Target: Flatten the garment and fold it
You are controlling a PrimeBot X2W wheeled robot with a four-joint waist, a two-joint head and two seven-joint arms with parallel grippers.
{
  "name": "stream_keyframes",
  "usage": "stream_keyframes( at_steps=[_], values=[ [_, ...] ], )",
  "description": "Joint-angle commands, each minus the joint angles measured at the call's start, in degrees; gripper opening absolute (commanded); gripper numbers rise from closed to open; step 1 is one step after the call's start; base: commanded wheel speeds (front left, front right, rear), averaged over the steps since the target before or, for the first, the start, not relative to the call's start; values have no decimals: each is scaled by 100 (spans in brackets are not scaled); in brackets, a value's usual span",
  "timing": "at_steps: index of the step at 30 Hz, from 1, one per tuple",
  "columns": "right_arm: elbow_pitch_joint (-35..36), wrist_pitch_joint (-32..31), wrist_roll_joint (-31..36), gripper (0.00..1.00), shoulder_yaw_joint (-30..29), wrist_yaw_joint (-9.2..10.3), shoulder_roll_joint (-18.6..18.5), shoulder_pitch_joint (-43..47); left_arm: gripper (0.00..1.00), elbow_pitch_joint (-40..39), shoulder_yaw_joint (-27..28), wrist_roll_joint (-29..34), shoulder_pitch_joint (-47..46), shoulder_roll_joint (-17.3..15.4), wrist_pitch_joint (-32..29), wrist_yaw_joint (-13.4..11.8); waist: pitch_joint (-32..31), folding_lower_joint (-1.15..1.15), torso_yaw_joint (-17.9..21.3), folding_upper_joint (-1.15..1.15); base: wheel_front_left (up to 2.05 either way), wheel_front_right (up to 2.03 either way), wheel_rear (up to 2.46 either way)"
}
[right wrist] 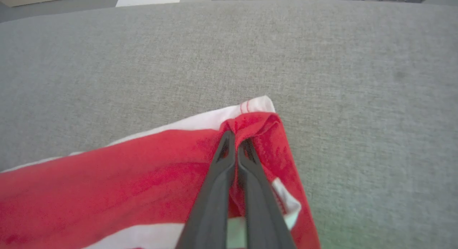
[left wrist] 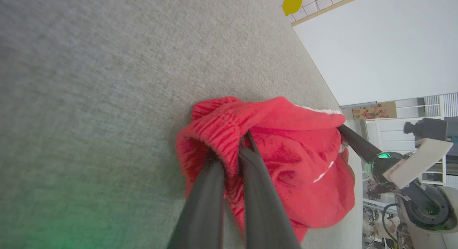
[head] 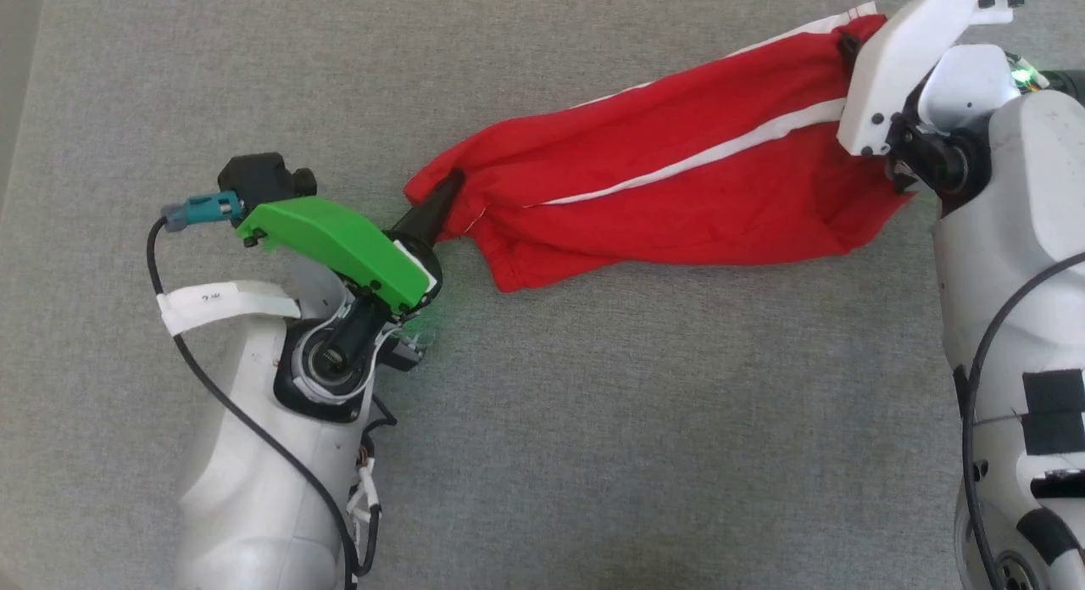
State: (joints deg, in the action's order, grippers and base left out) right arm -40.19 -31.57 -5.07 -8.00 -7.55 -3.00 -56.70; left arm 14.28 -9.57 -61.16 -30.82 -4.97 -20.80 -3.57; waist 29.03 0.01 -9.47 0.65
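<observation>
The fingers (right wrist: 214, 191) of the right gripper (right wrist: 236, 138) are pressed together on a white-trimmed corner of the garment (head: 661, 192). The left gripper (left wrist: 229, 159) is pinched narrow on a bunched wad at the opposite end, so the red shorts run stretched and doubled over between them, above the grey surface (head: 593, 403). The right bite looks thin and close to the edge, so pulling the ends further apart could slip it free, and the left wad would likely set down creased rather than flat
</observation>
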Motion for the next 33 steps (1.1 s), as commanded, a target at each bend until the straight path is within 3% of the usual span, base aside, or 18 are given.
stream_keyframes(
  at_steps=[1,2,13,21,26,27,33],
  values=[
    [-110,87,16,100,30,6,9,-107,87,157,-14,-19,18,1,6,-14,-21,-1,-7,-65,0,0,0],
    [-169,126,16,100,52,6,10,-120,100,175,-24,-9,24,-5,5,-15,-48,-1,-6,-65,0,0,0],
    [-217,645,-469,100,421,6,-210,35,100,-81,-59,451,310,-376,312,-84,-863,-1,67,-65,0,0,0],
    [118,417,-742,100,755,6,-641,756,100,-731,-374,2262,951,-1045,1960,-325,-1422,-1,151,-65,0,0,0],
    [314,66,-793,100,844,6,-825,1262,100,-928,-451,2891,1525,-1037,3208,-384,-1533,-1,130,-65,0,0,0],
    [385,-381,-619,100,995,6,-904,1625,100,-921,-458,3055,1848,-888,3487,-392,-1529,-1,65,-65,0,0,0],
    [583,-629,-358,100,1024,6,-847,1884,100,-960,-408,3160,2018,-646,3567,-301,-1358,-1,-85,-65,0,0,0]
  ],
)
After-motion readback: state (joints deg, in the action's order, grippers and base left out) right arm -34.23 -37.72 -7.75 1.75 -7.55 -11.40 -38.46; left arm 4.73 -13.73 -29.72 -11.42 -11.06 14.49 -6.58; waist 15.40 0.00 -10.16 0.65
